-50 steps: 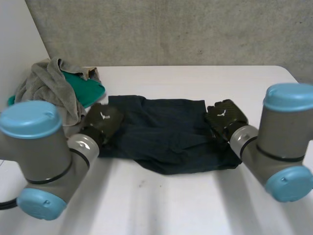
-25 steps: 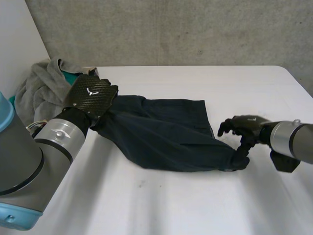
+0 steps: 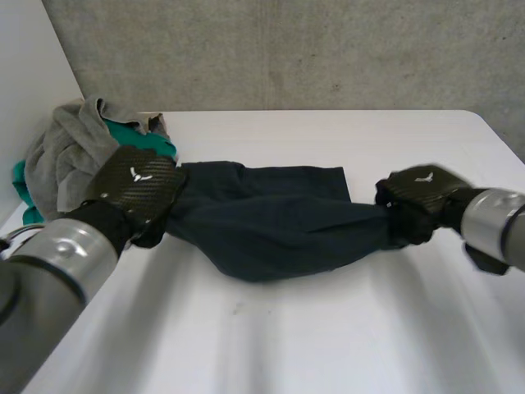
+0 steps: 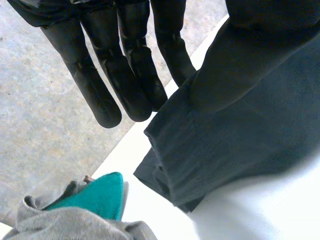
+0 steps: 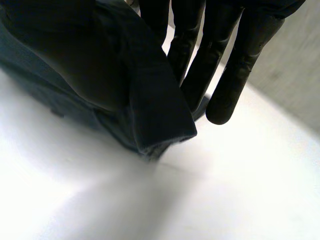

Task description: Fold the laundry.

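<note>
A dark navy cloth (image 3: 279,222) hangs stretched between my two hands over the white table (image 3: 328,328). Its middle sags onto the tabletop. My left hand (image 3: 135,193) is shut on the cloth's left end. In the left wrist view the straight fingers (image 4: 120,75) stick out past the cloth (image 4: 240,135), which wraps the thumb side. My right hand (image 3: 422,197) is shut on the cloth's right end. In the right wrist view a folded edge of the cloth (image 5: 125,95) lies pinched beside the straight fingers (image 5: 220,65).
A pile of laundry lies at the table's far left corner: a grey towel (image 3: 70,148) over a green cloth (image 3: 156,146), close behind my left hand. Both also appear past the left hand's fingertips, green cloth (image 4: 97,197) and grey towel (image 4: 65,225). A concrete wall (image 3: 287,49) backs the table.
My right hand has closed on the cloth's right end and lifted it. The left hand rose and shifted slightly to the left. The cloth, flat on the table before, is now pulled taut between the hands.
</note>
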You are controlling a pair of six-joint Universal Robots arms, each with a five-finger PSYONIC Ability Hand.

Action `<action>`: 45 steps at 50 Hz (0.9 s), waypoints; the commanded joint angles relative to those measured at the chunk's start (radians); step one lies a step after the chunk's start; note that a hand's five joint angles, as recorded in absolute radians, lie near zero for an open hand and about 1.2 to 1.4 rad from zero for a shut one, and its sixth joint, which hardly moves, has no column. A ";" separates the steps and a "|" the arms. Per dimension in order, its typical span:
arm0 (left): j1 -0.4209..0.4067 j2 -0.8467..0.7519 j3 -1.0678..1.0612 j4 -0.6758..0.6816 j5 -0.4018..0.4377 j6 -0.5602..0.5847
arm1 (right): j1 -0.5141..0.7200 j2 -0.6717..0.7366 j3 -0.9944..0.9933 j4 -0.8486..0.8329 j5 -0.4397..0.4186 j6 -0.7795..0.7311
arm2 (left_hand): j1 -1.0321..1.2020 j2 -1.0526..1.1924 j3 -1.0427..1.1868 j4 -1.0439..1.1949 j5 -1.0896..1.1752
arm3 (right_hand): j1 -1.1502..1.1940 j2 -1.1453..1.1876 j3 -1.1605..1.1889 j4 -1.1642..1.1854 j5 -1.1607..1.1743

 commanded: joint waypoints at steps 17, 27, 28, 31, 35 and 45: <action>0.006 -0.238 0.147 -0.042 0.060 0.002 | 0.028 0.022 -0.020 0.013 0.168 -0.369 | 0.273 0.201 0.208 0.199 0.225 | 0.416 0.218 0.231 0.208 0.236; 0.005 -0.595 0.625 0.215 -0.016 0.004 | 0.095 0.249 -0.259 -0.370 0.246 -0.367 | 0.273 0.201 0.208 0.199 0.225 | 0.416 0.218 0.231 0.208 0.236; 0.005 -0.605 0.659 0.253 -0.017 0.006 | 0.100 0.255 -0.279 -0.410 0.246 -0.366 | 0.273 0.201 0.208 0.199 0.225 | 0.416 0.218 0.231 0.208 0.236; 0.006 -0.626 0.788 0.412 -0.023 0.013 | 0.105 0.267 -0.346 -0.590 0.246 -0.363 | 0.273 0.201 0.208 0.199 0.225 | 0.416 0.218 0.231 0.208 0.236; 0.012 -0.617 0.909 0.578 -0.040 0.018 | 0.106 0.264 -0.420 -0.835 0.250 -0.353 | 0.273 0.201 0.208 0.199 0.225 | 0.416 0.218 0.231 0.208 0.236; 0.005 -0.585 0.905 0.627 -0.072 0.009 | 0.118 0.280 -0.504 -0.994 0.266 -0.330 | 0.273 0.201 0.208 0.199 0.225 | 0.416 0.218 0.231 0.208 0.236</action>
